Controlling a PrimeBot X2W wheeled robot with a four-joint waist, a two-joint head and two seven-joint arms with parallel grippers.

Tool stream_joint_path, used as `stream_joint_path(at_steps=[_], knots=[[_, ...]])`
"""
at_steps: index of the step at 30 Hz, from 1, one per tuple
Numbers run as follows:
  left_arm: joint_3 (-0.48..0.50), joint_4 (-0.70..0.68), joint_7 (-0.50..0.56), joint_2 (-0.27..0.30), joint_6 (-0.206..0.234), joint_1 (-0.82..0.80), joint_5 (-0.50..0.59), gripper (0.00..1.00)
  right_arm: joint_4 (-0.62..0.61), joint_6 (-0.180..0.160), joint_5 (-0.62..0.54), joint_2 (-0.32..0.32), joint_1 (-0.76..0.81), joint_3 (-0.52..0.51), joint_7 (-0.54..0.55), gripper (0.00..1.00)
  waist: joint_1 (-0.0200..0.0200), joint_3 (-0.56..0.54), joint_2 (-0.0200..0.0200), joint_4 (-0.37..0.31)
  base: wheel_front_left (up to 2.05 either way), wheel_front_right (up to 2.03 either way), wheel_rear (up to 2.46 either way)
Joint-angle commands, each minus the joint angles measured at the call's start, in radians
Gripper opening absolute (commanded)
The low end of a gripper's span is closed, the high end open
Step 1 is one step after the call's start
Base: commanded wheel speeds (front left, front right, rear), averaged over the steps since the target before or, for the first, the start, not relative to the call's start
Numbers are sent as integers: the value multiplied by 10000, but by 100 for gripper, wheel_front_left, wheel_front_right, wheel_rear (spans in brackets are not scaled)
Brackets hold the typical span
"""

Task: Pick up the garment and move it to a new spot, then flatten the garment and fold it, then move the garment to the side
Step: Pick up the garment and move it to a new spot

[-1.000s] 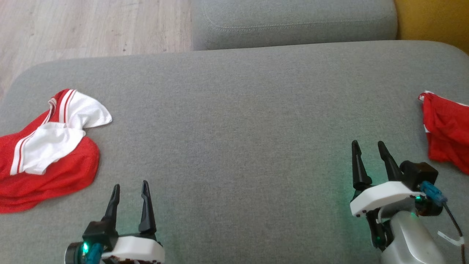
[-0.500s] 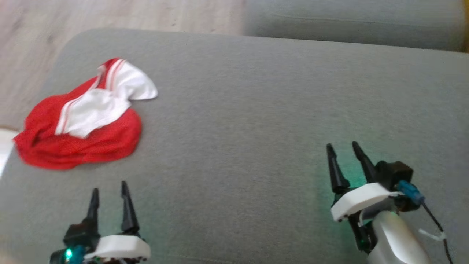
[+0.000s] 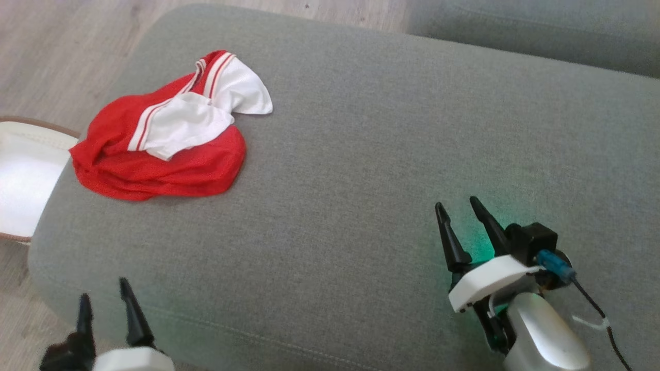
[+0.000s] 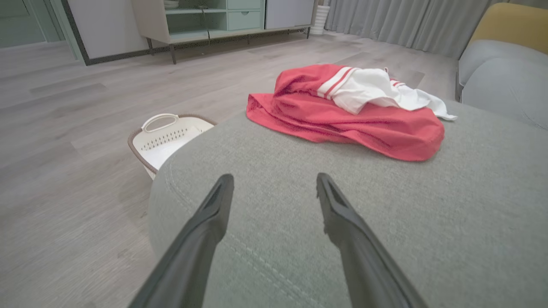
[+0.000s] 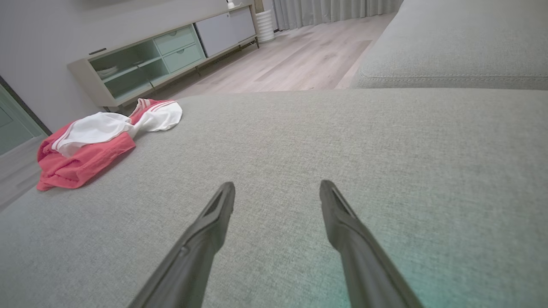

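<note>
A crumpled red and white garment (image 3: 165,136) lies in a heap at the far left of the grey cushion (image 3: 361,154). It also appears ahead of the fingers in the left wrist view (image 4: 351,111) and far to the left in the right wrist view (image 5: 94,145). My left gripper (image 3: 105,299) stands open at the cushion's near left corner, well short of the garment, nothing between its fingers (image 4: 274,179). My right gripper (image 3: 459,206) is open above bare cushion at the lower right, with empty space between its tips (image 5: 277,188).
A white laundry basket (image 3: 20,175) stands on the wooden floor (image 3: 56,56) beside the cushion's left edge (image 4: 167,137). A second grey cushion (image 3: 541,36) borders the far right. A low cabinet (image 5: 162,60) stands across the room.
The head camera has turned left, so the whole picture has shifted right. The red cloth at the right edge has gone from view and the basket has come in. Both grippers stay open.
</note>
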Motion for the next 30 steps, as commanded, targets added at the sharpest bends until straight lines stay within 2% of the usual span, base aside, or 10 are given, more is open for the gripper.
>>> stream_joint_path(at_steps=[1, 4, 8, 14, 19, 24, 30], knots=[[506, -316, -53, 70, -64, -506, 66, 100, -264, 35, -92, 16, -451, 219, -64, 100, 0, 140, -1, -77, 0, 0, 0], [919, -350, -53, 70, -358, -978, 236, 100, -329, 35, -299, 16, -584, 233, -64, 100, 0, 478, -1, -262, 0, 0, 0], [1510, -124, -53, 188, -1134, -1923, 387, 100, -406, 35, -615, 16, -898, 392, -64, 100, 0, 1032, -1, -591, 0, 0, 0], [2089, 778, -53, 914, -1690, -3589, 458, 100, -601, 35, -892, -49, -1382, 485, -64, 100, 0, 1788, -1, -1030, 0, 0, 0], [1996, 2302, -53, 1922, -1901, -4998, 276, 100, -776, 35, -908, -96, -1624, 600, -65, 100, 0, 2331, -1, -1387, 0, 0, 0], [1283, 3967, 225, 2695, -1959, -6283, -58, 100, -991, 35, -866, -121, -1742, 594, -65, 100, 0, 2793, -1, -1716, 0, 0, 0], [516, 5722, 1118, 3014, -1964, -7184, -458, 100, -930, 35, -806, -112, -1903, 548, -65, 100, 0, 3167, -1, -2091, 0, 0, 0]])
